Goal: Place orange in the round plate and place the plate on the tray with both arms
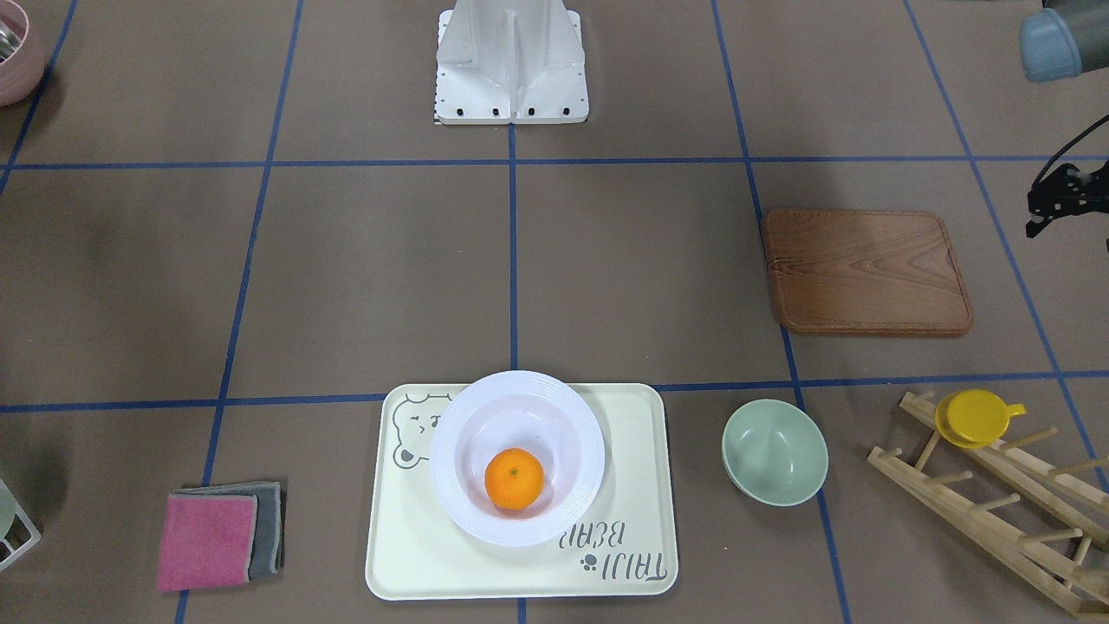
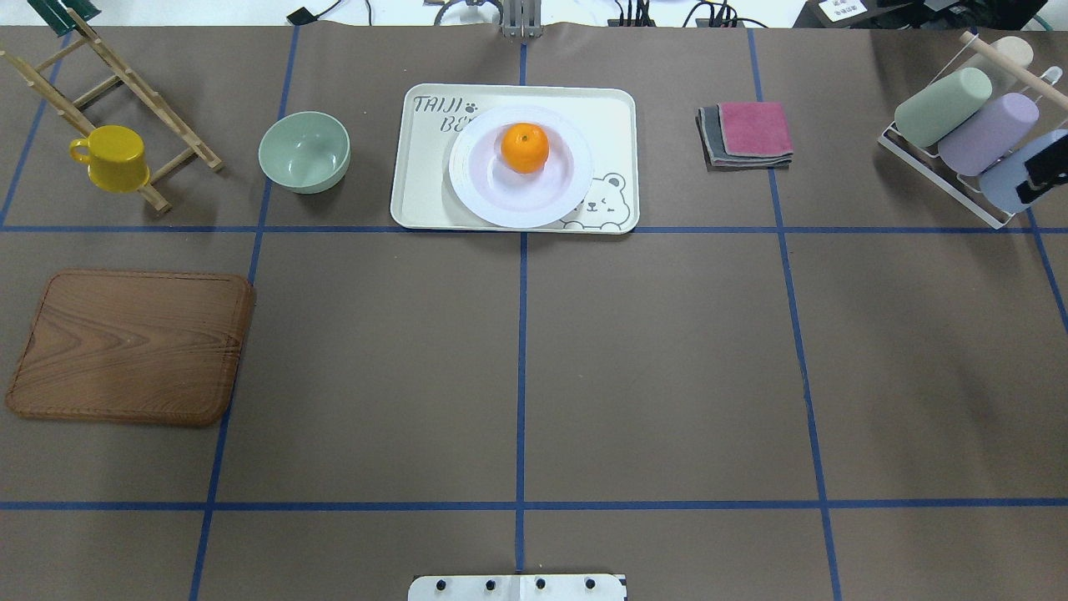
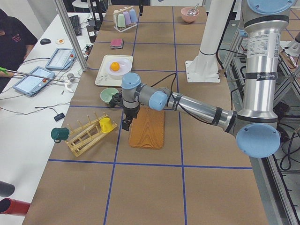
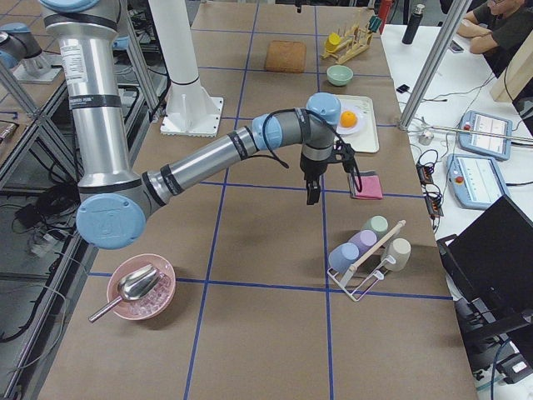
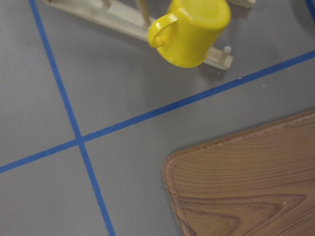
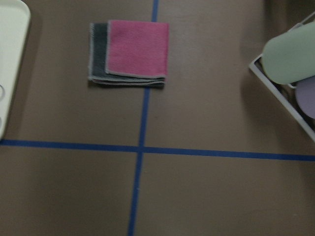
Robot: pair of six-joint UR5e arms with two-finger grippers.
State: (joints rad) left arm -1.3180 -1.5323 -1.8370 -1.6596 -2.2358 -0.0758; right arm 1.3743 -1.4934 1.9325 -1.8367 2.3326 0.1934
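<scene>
The orange point(image 1: 514, 477) lies in the sunken centre of the white round plate point(image 1: 459, 503). That plate rests on the cream bear tray point(image 1: 416, 555) at the table's far side from the robot base. Neither gripper touches them. My left gripper point(image 3: 126, 124) hangs above the table beside the wooden board, and only a black part of it shows at the front view's right edge point(image 1: 1053, 204). My right gripper point(image 4: 314, 194) hovers near the folded cloths, seen from overhead as a black shape point(image 2: 1039, 171) at the edge. Both are open.
A brown wooden board point(image 2: 133, 346) lies on the left. A pale-green bowl point(image 2: 304, 152) and a yellow cup point(image 2: 113, 157) on a wooden rack stand left of the tray. Folded pink and grey cloths point(image 2: 747, 133) and a rack of cups point(image 2: 968, 125) are on the right.
</scene>
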